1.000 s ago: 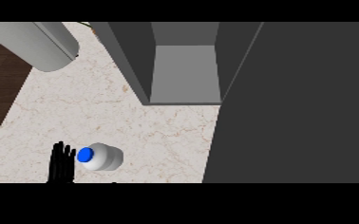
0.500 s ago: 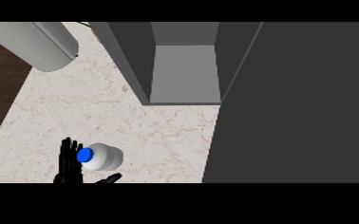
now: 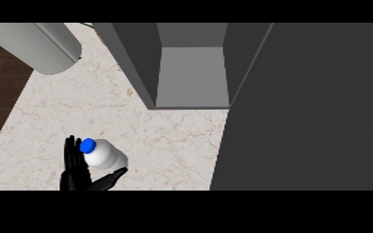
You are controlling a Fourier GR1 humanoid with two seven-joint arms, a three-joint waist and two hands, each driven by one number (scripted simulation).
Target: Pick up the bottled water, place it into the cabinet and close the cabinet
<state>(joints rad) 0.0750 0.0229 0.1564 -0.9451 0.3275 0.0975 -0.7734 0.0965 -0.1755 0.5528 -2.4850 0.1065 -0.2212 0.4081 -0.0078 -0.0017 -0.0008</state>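
At the lower left of the head view, the bottled water (image 3: 105,155) stands on the pale marble surface (image 3: 167,138), its blue cap (image 3: 88,145) turned up toward the camera. The left hand (image 3: 79,170) is right beside it: the fingers (image 3: 73,150) stand straight up along the left side of the bottle, and the thumb (image 3: 113,176) reaches under its lower right side. So the hand is wide, cupping the bottle from two sides but not closed round it. I cannot tell if the fingers touch the bottle or are only very near. The right hand does not show in the view.

The cabinet (image 3: 189,69) is well apart from the bottle, higher and to the right, and its inside is open toward the viewer. The big dark panel (image 3: 306,108) on the right looks like its open door.

The step in hand, in my judgement, is the grasp. To do it well, the hand should bring the palm against the bottle's body, then curl the fingers and thumb round the middle of the body, not round the cap. The bottle looks smooth and round, so a grasp too near the cap may let it tilt or roll away. Only after the fingers are closed should the hand lift straight up, and then travel to the cabinet opening, keeping away from the left wall (image 3: 138,64) of the cabinet.
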